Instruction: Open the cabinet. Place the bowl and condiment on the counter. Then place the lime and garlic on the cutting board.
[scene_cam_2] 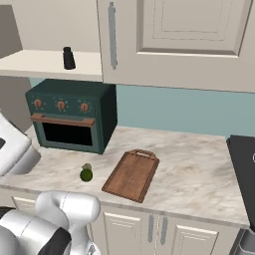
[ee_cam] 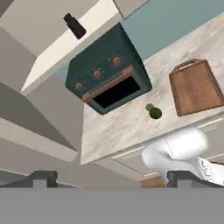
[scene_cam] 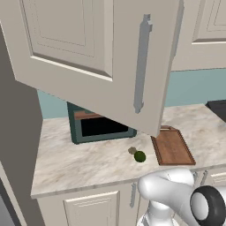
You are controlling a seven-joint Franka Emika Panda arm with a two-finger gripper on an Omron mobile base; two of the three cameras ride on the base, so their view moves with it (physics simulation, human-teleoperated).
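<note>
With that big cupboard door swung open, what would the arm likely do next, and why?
Probably reach up to the small black cylindrical shaker on the cream cabinet shelf. The door is already open, the fingers are spread and hold nothing, and the shaker isn't yet on the beige marble-look counter.

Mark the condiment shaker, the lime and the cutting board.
condiment shaker (scene_cam_2: 68, 58): right base view, mid-body.
lime (scene_cam_2: 86, 175): right base view, centre of fruit.
cutting board (scene_cam_2: 131, 176): right base view, middle of board.

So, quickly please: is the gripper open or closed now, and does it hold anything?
Gripper: open, its two dark finger tips stand far apart, and it holds nothing.
</note>
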